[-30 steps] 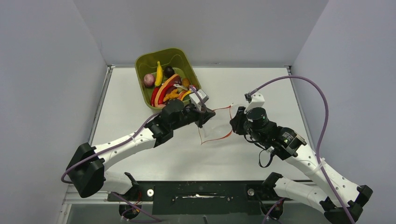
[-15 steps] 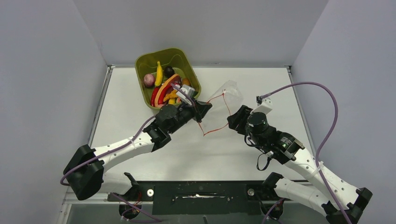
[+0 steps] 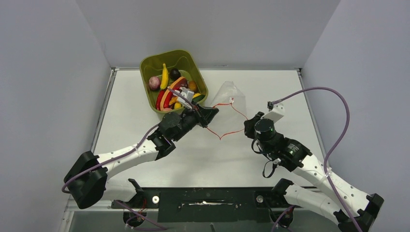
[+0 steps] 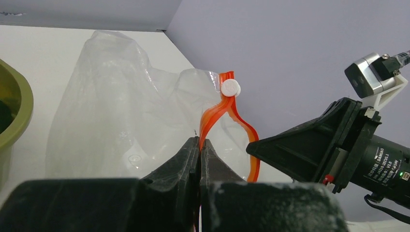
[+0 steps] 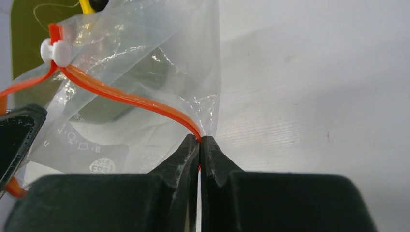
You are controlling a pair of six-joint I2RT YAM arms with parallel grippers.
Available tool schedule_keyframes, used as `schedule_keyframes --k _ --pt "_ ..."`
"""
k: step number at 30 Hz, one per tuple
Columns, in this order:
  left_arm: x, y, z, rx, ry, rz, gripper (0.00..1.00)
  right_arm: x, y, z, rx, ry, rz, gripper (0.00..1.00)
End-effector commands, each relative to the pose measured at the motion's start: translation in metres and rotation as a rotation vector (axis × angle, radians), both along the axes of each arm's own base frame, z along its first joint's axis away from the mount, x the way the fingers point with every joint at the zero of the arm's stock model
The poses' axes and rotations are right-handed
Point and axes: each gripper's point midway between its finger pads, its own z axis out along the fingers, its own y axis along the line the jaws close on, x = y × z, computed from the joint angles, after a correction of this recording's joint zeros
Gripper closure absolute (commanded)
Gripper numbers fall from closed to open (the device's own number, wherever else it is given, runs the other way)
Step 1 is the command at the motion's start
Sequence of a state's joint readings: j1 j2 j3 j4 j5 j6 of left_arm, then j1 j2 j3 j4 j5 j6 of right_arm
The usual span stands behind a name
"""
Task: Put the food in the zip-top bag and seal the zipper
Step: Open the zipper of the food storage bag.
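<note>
Fingers (image 4: 186, 159) clamped shut on zipper (image 5: 130, 100): left gripper (image 4: 199, 142) pinches one lip, right gripper (image 5: 199, 140) the other. Bag (image 4: 111, 96) mouth spread between them. Food (image 3: 169, 92) near left gripper's left side; left arm nearer.

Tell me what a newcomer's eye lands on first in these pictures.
The clear zip-top bag is stretched between the two arms at mid-table. Its red-orange zipper is pulled apart into an open loop, with the left gripper and right gripper each pinching one side of the strip. Next comes the olive-green bin at the table's far left, heaped with bright food; the bag looks empty.
</note>
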State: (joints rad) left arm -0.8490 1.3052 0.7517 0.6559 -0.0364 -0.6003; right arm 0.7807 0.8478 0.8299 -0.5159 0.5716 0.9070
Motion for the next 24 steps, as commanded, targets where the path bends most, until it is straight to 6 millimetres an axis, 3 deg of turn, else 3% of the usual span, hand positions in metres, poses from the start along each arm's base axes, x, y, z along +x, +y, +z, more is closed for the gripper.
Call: schedule_keyframes --k 1,7,12,14,24 --pt "0.000 0.013 0.041 -0.141 -0.041 0.034 1.00 0.001 -0.025 0.026 -0.006 -0.110 -0.084 1.00" --pt "0.003 0.009 0.033 -0.069 -0.049 0.022 1.00 -0.010 -0.023 0.042 0.001 -0.140 -0.001 1.00" --pt "0.003 0.006 0.022 0.042 -0.075 0.006 0.64 -0.019 -0.021 0.047 -0.039 -0.102 0.062 1.00" --pt "0.002 0.008 0.021 0.073 -0.088 0.005 0.56 -0.022 -0.024 0.049 -0.067 -0.084 0.070 1.00" --pt "0.025 0.034 -0.002 0.359 -0.020 0.098 0.39 -0.040 -0.049 0.072 -0.144 -0.041 0.052 1.00"
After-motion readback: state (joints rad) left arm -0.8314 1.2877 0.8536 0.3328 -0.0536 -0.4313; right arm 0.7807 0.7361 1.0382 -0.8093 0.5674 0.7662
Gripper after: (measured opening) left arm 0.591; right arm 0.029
